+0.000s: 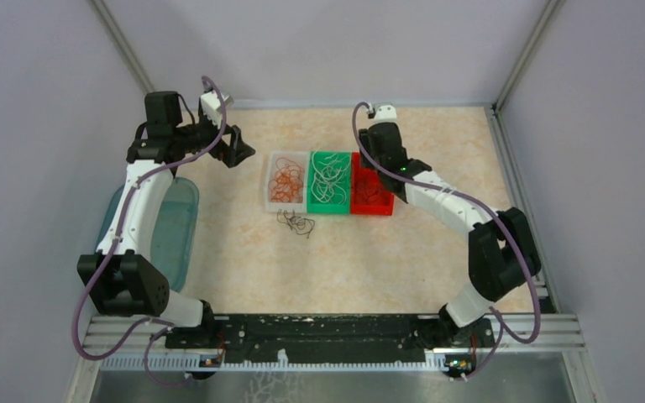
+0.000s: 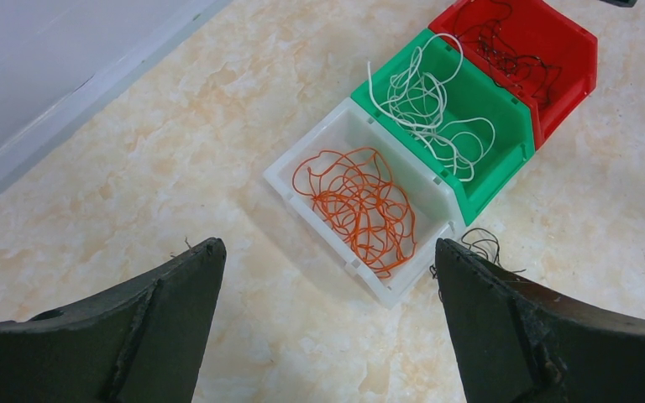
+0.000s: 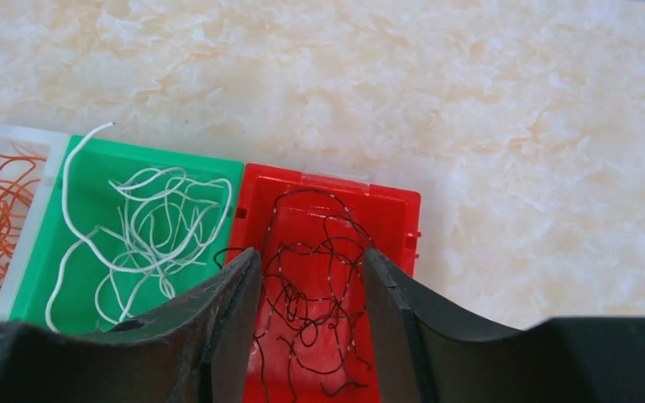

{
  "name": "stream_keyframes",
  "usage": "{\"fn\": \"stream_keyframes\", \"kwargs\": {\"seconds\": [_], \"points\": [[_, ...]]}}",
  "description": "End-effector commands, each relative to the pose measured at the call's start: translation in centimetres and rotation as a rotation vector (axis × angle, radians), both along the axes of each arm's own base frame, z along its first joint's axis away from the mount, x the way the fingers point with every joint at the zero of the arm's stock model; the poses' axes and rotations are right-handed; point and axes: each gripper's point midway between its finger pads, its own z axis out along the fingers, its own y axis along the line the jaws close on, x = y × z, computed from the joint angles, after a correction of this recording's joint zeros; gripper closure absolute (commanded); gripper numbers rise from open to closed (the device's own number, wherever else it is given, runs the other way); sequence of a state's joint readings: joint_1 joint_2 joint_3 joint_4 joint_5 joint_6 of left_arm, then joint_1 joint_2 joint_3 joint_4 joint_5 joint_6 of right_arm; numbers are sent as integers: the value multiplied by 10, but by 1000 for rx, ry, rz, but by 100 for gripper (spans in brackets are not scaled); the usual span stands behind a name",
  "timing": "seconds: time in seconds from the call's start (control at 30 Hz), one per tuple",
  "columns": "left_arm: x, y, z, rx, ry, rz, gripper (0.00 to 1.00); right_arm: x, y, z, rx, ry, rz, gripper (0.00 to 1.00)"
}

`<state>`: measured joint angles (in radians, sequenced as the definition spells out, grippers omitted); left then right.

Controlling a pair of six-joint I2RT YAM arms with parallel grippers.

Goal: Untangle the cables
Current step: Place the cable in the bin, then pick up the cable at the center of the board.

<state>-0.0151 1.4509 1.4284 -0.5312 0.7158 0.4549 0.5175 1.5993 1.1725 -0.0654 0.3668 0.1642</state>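
The cables lie sorted by colour in three bins side by side. Orange cables (image 2: 361, 206) fill the white bin (image 2: 309, 200), white cables (image 2: 424, 105) the green bin (image 2: 508, 155), and black cables (image 3: 315, 290) the red bin (image 3: 390, 206). A small tangle of black cables (image 1: 296, 222) rests on the table in front of the white and green bins. My right gripper (image 3: 311, 256) hovers over the red bin, jaws apart, with nothing between them and the black strands lying below. Left of the bins, my left gripper (image 2: 327, 245) stands wide open and empty above the table.
A translucent teal tray (image 1: 186, 231) lies along the left side of the table under the left arm. Grey walls with metal rails enclose the table at the back and sides. The marbled tabletop (image 1: 344, 260) stretches in front of the bins.
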Motion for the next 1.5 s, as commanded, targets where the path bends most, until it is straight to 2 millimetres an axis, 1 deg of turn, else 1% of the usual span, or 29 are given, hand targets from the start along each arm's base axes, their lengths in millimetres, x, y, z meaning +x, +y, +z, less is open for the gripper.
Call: {"fn": "stream_keyframes", "kwargs": {"seconds": [0.0, 0.07, 0.1, 0.13, 0.2, 0.3, 0.33, 0.37, 0.4, 0.47, 0.57, 0.67, 0.77, 0.87, 0.93, 0.97, 1.03, 1.07, 1.1, 1.13, 1.2, 1.27, 1.33, 1.37, 1.47], "points": [[4, 2, 17, -14, -42, 10, 0, -17, 16, 57, 13, -117, 70, 48], [5, 4, 15, -5, -41, 18, 0, -37, 37, 56, -2, -127, 137, 45], [5, 4, 13, -2, -41, 20, 0, -48, 52, 54, -5, -138, 177, 42], [6, 6, 12, 2, -40, 26, 0, -61, 67, 52, -6, -146, 219, 37], [6, 8, 10, 3, -35, 31, 0, -89, 101, 43, -1, -147, 322, 32], [7, 12, 6, 0, -23, 39, 0, -132, 156, 20, 53, -96, 499, 30], [8, 13, 4, 0, -19, 42, 0, -141, 170, 11, 75, -72, 546, 29], [10, 16, 2, -1, -13, 49, 0, -149, 184, -5, 89, -30, 592, 29], [11, 18, 1, -1, -8, 58, 0, -154, 194, -17, 100, -1, 618, 29], [14, 24, -1, -10, 7, 72, 0, -156, 208, -35, 106, 33, 647, 29], [14, 28, -2, -15, 15, 82, 0, -151, 224, -63, 93, 60, 670, 30], [13, 29, -4, -15, 17, 79, 0, -141, 235, -82, 66, 58, 665, 33], [12, 28, -6, -21, 24, 76, 0, -129, 242, -99, 25, 53, 656, 40], [11, 28, -9, -25, 31, 74, 0, -117, 241, -119, -31, 68, 606, 49], [10, 28, -10, -23, 30, 74, 0, -115, 240, -125, -46, 73, 594, 60], [10, 29, -11, -20, 29, 76, 0, -115, 239, -127, -47, 73, 593, 68], [11, 30, -11, -18, 28, 78, 0, -119, 235, -127, -44, 74, 593, 88], [11, 30, -10, -18, 26, 77, 0, -120, 232, -124, -38, 73, 588, 97], [10, 30, -10, -20, 27, 75, 0, -123, 229, -122, -34, 72, 587, 100], [10, 30, -10, -21, 26, 74, 0, -126, 227, -111, -16, 61, 595, 100], [10, 30, -11, -24, 29, 72, 0, -135, 222, -97, 13, 48, 621, 100], [10, 29, -12, -27, 30, 69, 0, -148, 216, -78, 49, 30, 665, 100], [8, 28, -12, -29, 32, 66, 0, -157, 206, -63, 69, 20, 683, 100], [8, 28, -12, -29, 32, 64, 0, -161, 202, -43, 97, -6, 690, 100], [7, 28, -12, -31, 33, 64, 0, -161, 179, -10, 151, -26, 664, 100]]}}
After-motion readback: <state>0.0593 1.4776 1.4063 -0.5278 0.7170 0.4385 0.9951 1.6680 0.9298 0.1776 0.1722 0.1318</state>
